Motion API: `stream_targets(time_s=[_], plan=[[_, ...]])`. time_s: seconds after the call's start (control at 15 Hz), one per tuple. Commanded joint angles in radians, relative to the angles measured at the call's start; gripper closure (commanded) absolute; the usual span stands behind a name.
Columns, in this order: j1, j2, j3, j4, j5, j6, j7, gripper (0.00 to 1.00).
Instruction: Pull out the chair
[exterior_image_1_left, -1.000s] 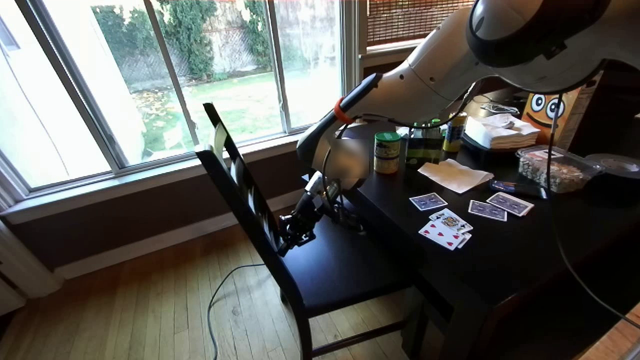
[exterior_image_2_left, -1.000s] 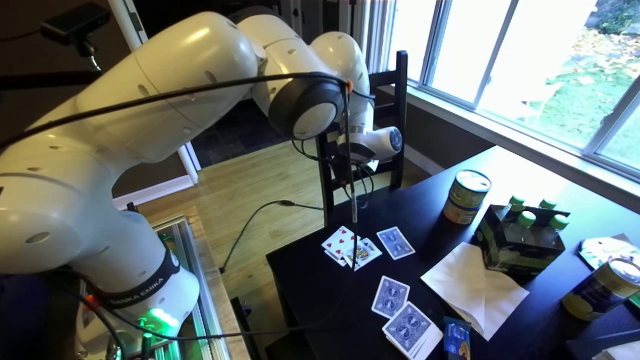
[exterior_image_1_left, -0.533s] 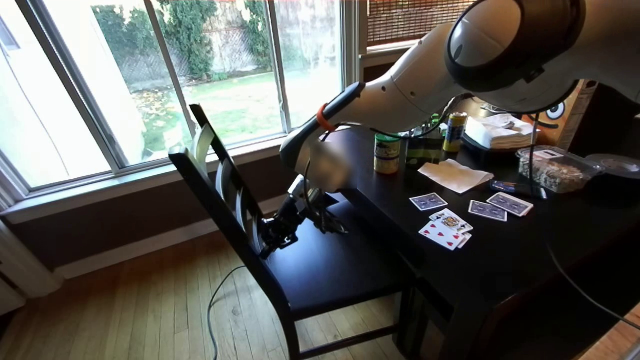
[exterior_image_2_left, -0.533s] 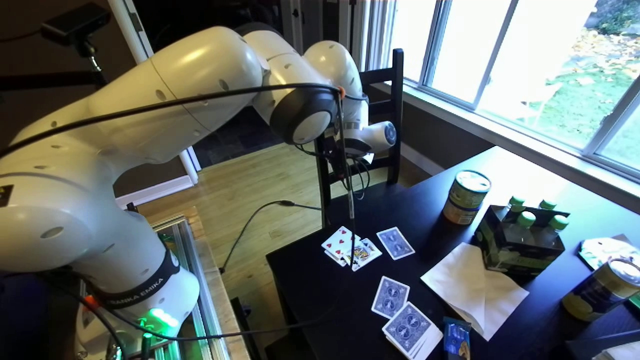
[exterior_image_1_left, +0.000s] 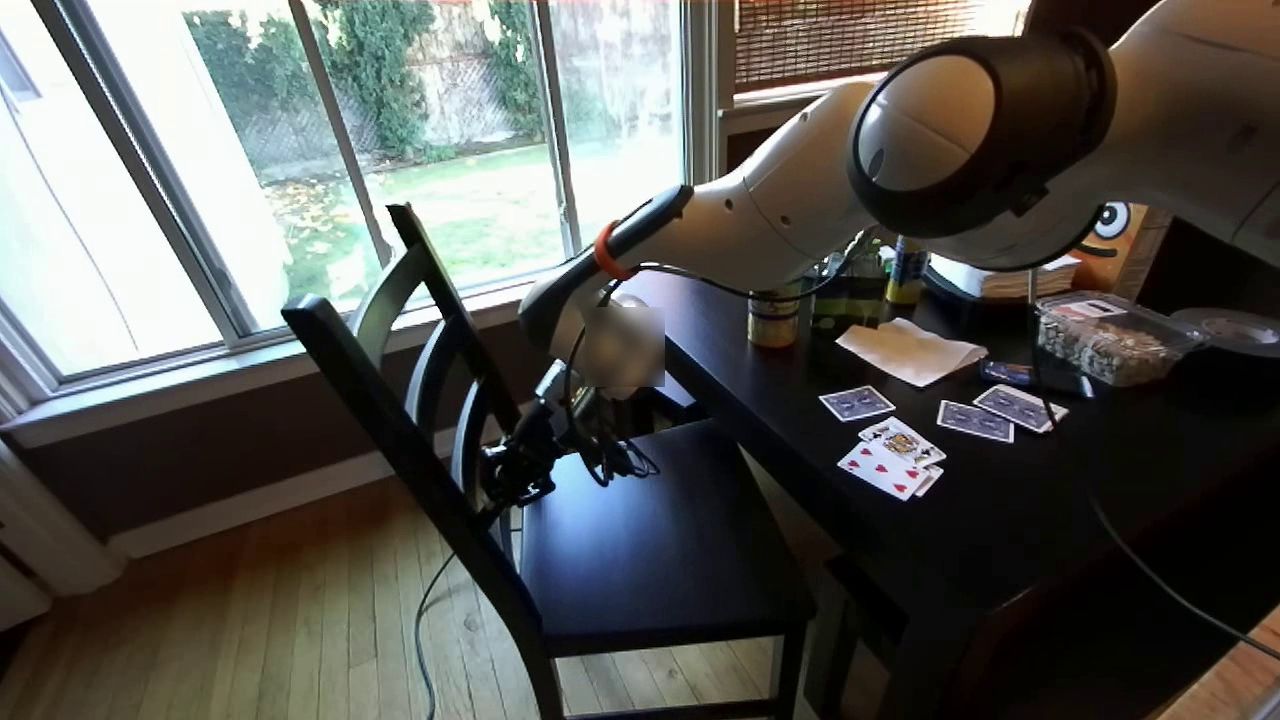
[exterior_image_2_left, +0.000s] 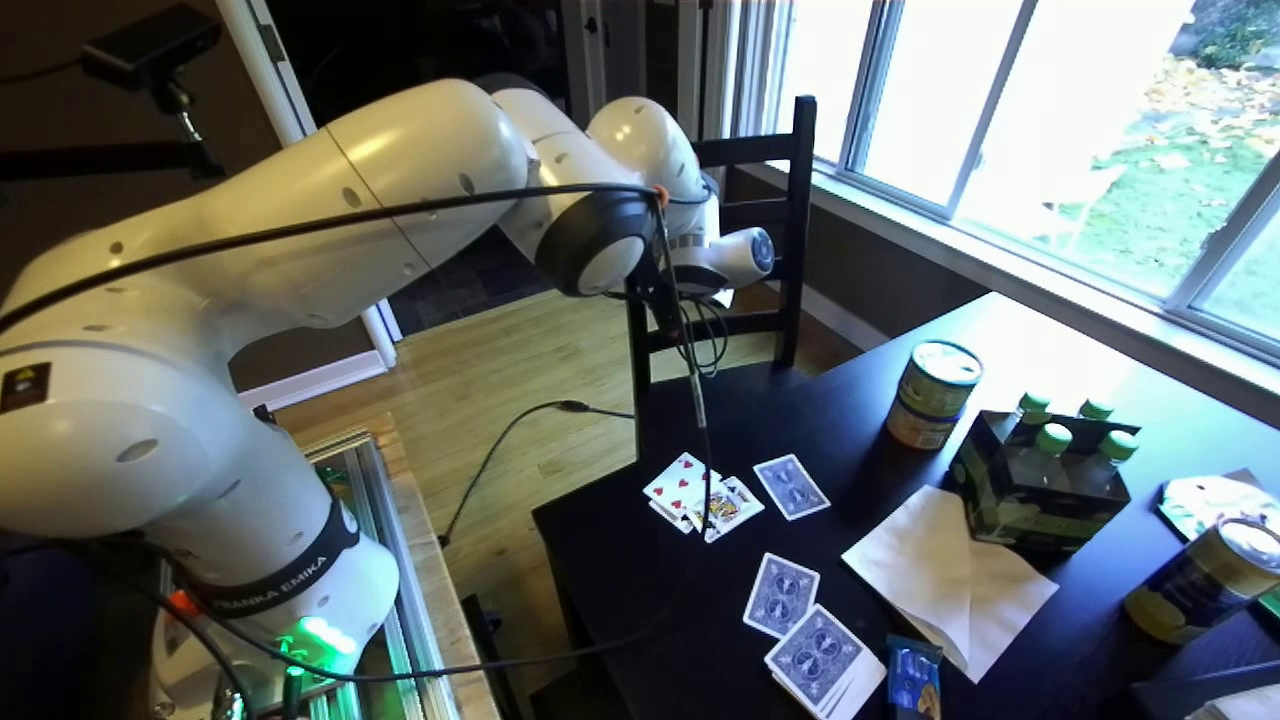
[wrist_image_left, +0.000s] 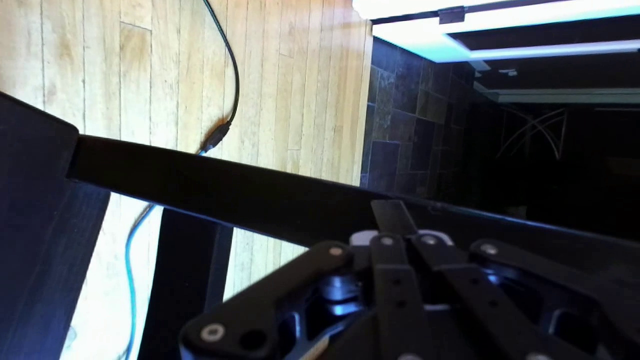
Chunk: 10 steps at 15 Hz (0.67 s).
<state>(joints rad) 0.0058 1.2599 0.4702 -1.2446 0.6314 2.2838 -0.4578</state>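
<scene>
The chair (exterior_image_1_left: 660, 550), dark with a slatted back, stands beside the dark table (exterior_image_1_left: 1000, 540), its seat now largely out from under the tabletop. Its back leans toward the window side in an exterior view, and part of it (exterior_image_2_left: 800, 220) shows behind the arm. My gripper (exterior_image_1_left: 495, 500) is low at the inner face of the chair back, just above the seat. In the wrist view the gripper (wrist_image_left: 392, 215) is shut, fingers together, nothing between them. Its tips lie against or very near a dark upright of the chair; contact itself is hard to make out.
Playing cards (exterior_image_1_left: 890, 460), a napkin (exterior_image_2_left: 950, 580), cans (exterior_image_2_left: 935, 395) and a bottle carrier (exterior_image_2_left: 1045, 480) are on the table. A cable (wrist_image_left: 235, 75) runs over the wooden floor near the chair. The window wall (exterior_image_1_left: 230, 400) stands beyond the chair.
In an exterior view the chair has slid left, away from the table, turning a little, and more seat shows. My arm and gripper have moved left with it. The gripper stays shut.
</scene>
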Motion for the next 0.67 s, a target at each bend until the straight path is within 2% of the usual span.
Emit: stream_targets(time_s=[0.0, 0.6], plan=[[0.039, 0.063, 0.021, 0.113, 0.003, -0.010, 0.021, 1.00], [0.049, 0.087, 0.043, 0.146, 0.018, 0.023, -0.001, 1.00]])
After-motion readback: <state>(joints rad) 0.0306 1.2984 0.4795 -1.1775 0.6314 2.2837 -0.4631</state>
